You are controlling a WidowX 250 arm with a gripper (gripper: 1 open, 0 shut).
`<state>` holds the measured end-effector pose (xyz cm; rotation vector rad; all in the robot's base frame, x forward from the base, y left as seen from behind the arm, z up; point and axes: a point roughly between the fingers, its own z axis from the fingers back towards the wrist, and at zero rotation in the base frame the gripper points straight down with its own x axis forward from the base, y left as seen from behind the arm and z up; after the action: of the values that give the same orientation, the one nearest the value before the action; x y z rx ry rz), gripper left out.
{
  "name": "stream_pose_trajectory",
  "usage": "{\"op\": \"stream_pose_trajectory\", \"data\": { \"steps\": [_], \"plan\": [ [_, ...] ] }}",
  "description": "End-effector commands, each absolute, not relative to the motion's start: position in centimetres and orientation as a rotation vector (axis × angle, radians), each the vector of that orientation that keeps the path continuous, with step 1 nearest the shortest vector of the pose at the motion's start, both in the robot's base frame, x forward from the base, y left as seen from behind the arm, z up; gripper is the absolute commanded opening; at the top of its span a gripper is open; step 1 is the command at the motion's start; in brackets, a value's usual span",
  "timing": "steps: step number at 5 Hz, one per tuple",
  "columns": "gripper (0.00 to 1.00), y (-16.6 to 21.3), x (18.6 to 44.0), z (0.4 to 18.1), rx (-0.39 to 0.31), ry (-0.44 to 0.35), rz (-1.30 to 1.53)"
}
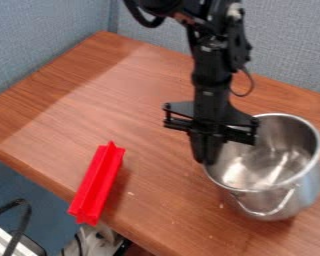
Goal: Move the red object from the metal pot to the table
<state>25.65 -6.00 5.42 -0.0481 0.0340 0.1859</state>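
The red object (96, 182), a long grooved bar, lies flat on the table (83, 90) near its front edge, pointing away from me. The metal pot (286, 170) stands to its right, shiny, with nothing red visible inside. My gripper (211, 157) hangs straight down from the arm with its jaws together at the pot's left rim, apparently pinching the rim. The gripper is well to the right of the red bar and apart from it.
The table's front edge runs diagonally just below the red bar. A blue wall rises behind the table. Dark cables and a pale object (96, 240) show below the table edge at the bottom left.
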Motion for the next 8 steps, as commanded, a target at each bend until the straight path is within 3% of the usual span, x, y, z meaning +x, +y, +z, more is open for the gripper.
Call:
{"op": "stream_pose_trajectory", "data": {
  "steps": [1, 8],
  "plan": [
    [0.0, -7.2, 24.0, 0.8, -0.003, 0.199, 0.165],
    [0.0, -7.9, 22.4, 0.2, 0.005, 0.206, 0.137]
  ]
}}
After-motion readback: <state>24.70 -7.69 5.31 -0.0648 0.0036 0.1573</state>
